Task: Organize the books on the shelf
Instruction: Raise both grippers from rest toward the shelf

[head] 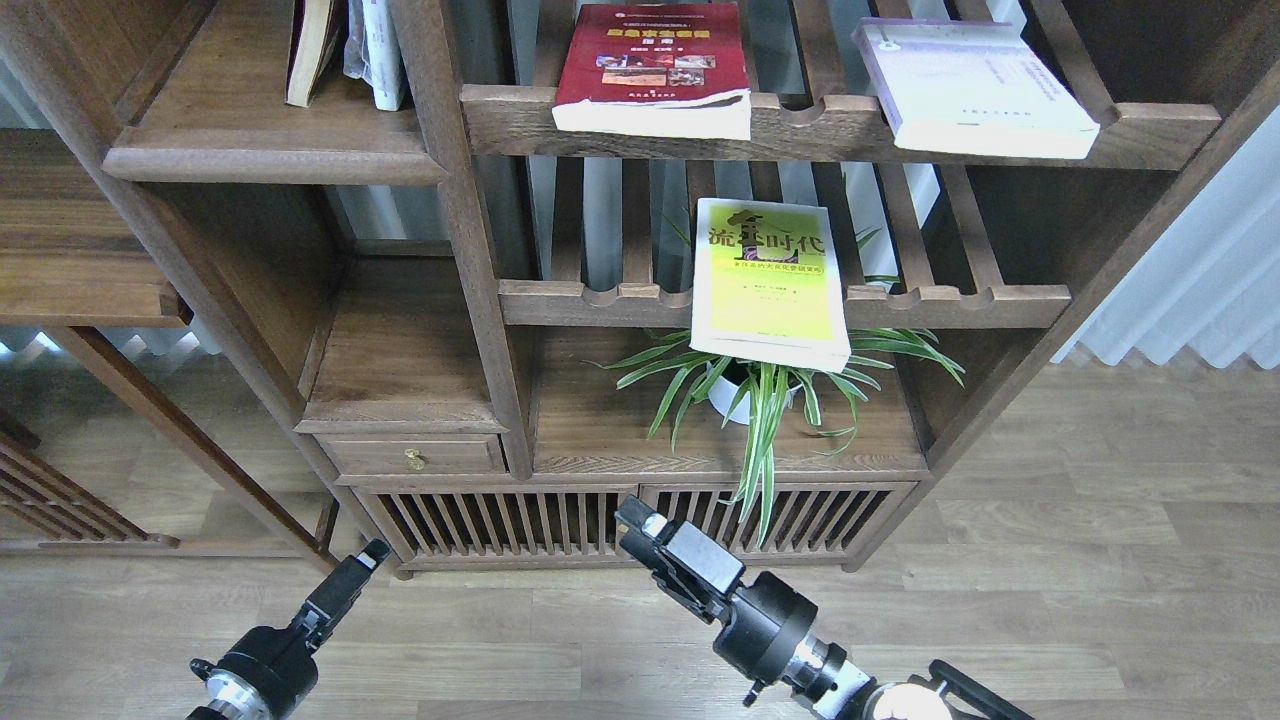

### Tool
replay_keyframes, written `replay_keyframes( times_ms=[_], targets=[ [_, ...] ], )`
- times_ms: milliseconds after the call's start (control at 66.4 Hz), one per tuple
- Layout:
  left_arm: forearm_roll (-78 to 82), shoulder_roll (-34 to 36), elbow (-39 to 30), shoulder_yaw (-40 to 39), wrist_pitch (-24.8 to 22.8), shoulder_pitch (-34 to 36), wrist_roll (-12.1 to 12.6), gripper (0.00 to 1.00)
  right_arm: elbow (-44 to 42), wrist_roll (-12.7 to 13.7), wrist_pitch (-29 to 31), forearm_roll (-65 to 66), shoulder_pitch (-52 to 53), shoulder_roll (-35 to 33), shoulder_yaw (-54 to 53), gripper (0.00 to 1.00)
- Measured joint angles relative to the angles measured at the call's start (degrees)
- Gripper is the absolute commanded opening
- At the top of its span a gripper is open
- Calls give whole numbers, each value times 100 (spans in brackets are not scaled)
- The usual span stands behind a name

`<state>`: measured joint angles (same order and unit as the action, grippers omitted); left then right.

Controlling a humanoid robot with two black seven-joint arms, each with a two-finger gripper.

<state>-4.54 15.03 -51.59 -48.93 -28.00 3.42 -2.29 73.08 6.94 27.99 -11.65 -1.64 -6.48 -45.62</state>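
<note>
Dark-brown solid wooden shelf with a thick rounded lip (270,160) sits at upper left, holding only thin upright cream and white books (345,50) — none of the three paperbacks. The dark red paperback with small photos (655,70) and the pale lavender-white paperback (975,85) lie flat on the upper slatted shelf (800,125); the yellow-green paperback with a large dark title (768,285) overhangs the lower slatted rail above a potted spider plant (760,390). No book is collected yet, I judge; the next move calls for a long upward reach. Both arms hang low, well below every book. The left gripper (362,562) and right gripper (640,525) hold nothing — their opening I cannot tell.
</note>
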Motion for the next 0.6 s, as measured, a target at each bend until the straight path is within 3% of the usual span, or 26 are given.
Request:
replay_keyframes(
  times_ms=[226,602],
  targets=[
    [-4,-296,-122,8,0,28,10,100,-18,-13,2,-16,-112,360,-226,99],
    [17,-292,-166,81,0,204,8,100,-170,0,2,13,-138,350,-235,99]
  ],
)
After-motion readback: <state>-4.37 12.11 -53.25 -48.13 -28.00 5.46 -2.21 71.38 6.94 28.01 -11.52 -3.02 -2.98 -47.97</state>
